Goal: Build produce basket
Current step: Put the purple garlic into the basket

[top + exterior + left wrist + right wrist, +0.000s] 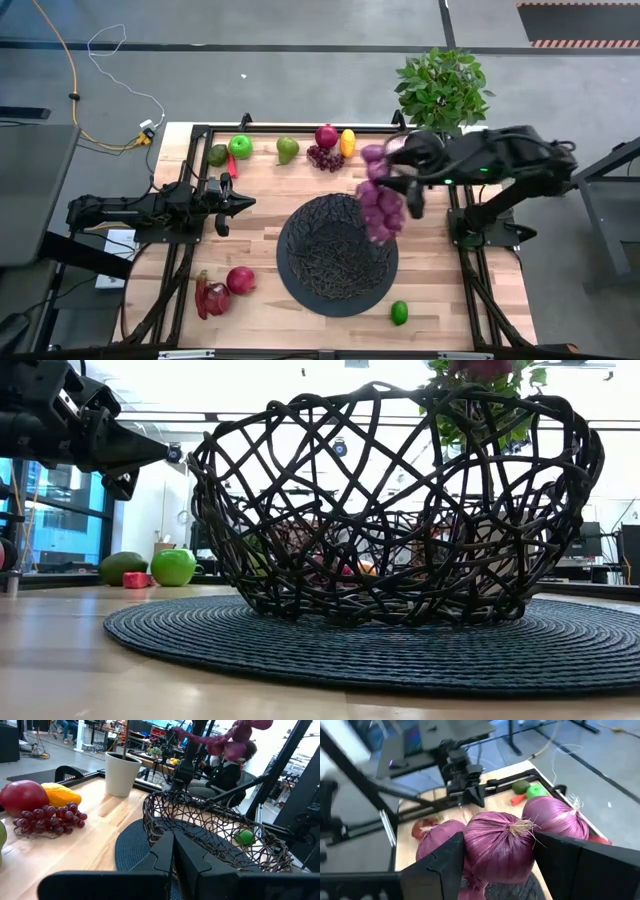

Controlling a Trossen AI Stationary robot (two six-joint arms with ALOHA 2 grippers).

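The round black woven wire basket (336, 258) sits mid-table on a dark round mat (300, 285). Above its right rim, the right gripper (408, 196) pinches a bunch of purple-red onions (381, 205). The left gripper (236, 204), jaws pressed together, waits left.

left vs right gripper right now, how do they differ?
The left gripper is shut and holds nothing; the right gripper is closed on a bunch of red onions. The left gripper sits low, off the basket's left rim; the right gripper is raised over the basket's far right rim, with the onions hanging above the bowl. Both are dark two-finger grippers pointing toward the basket.
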